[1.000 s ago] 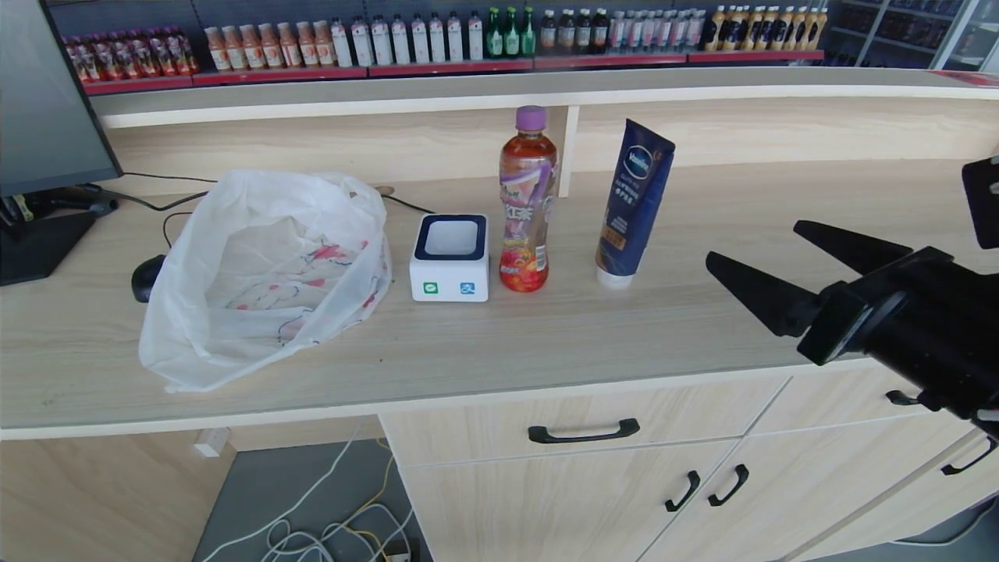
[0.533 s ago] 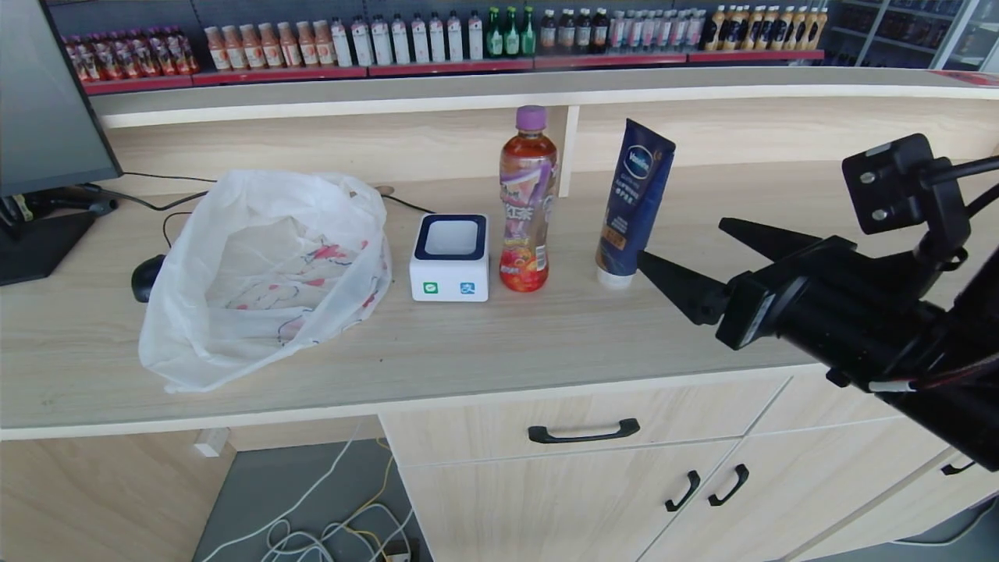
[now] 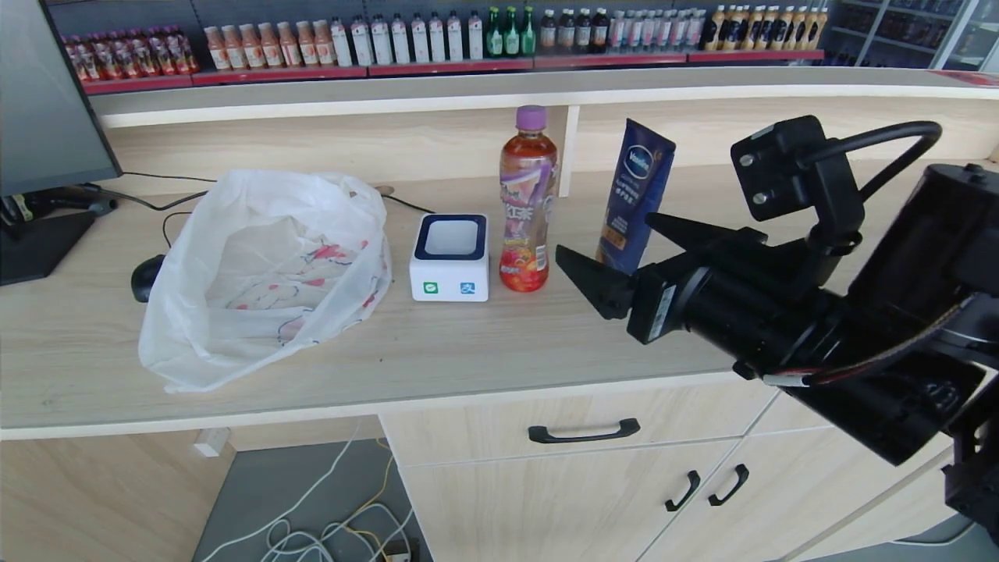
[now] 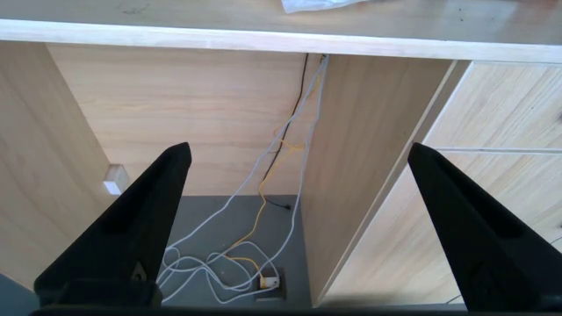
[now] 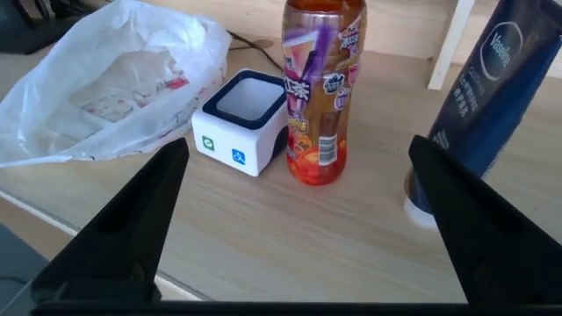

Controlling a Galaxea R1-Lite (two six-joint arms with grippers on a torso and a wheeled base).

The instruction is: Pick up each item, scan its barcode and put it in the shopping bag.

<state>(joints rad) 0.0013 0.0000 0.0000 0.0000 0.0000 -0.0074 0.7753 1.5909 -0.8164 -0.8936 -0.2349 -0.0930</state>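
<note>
Pale wood table (image 3: 546, 336) carries, from the robot's left to its right, a white plastic shopping bag (image 3: 265, 273) slumped with its mouth open, a small white scanner (image 3: 450, 257) just beside it, a purple-capped tea bottle (image 3: 528, 203) standing upright close against the scanner, and a dark blue tube (image 3: 636, 195) standing on its cap a little apart from the bottle. The right jaws are spread wide with nothing between them and hover above the table, near the tube and the bottle; whether the farther finger touches the tube cannot be told. From the right wrist the bottle (image 5: 320, 96) stands ahead between the two fingers, the tube (image 5: 492, 114) close to one of them. The left jaws, also wide apart and empty, hang just out past the table's front edge, facing cables (image 4: 255, 254) on the floor.
</note>
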